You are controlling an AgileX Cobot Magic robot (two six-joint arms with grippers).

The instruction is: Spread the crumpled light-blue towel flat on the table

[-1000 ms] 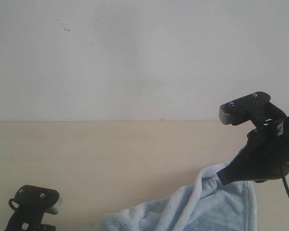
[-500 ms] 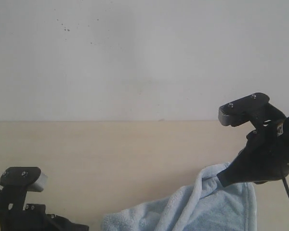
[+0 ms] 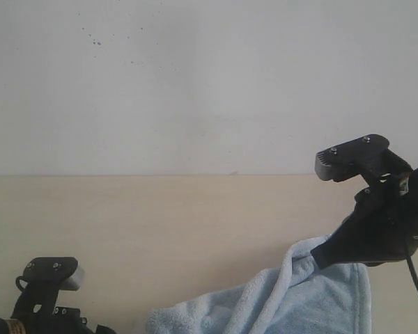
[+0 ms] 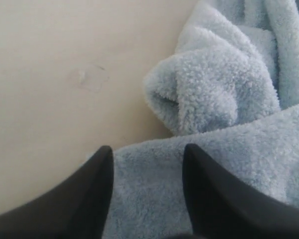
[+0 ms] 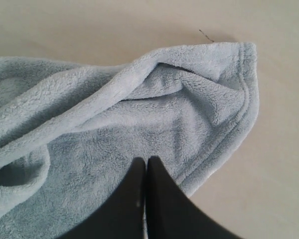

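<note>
Right wrist view: the right fingers [image 5: 159,199] are pressed together, empty, above the pale blue towel [image 5: 139,114]. The towel lies crumpled on the beige worktop [image 5: 274,189]. The left fingers [image 4: 97,194] are spread apart, with the towel's folded edge beneath them.

Standing here, I can read nothing at all: no word, label, brand mark, number or sign shows on the fluffy towel [image 5: 139,114], on the bare table [image 3: 160,223] or on the white wall [image 3: 195,83] behind it.
</note>
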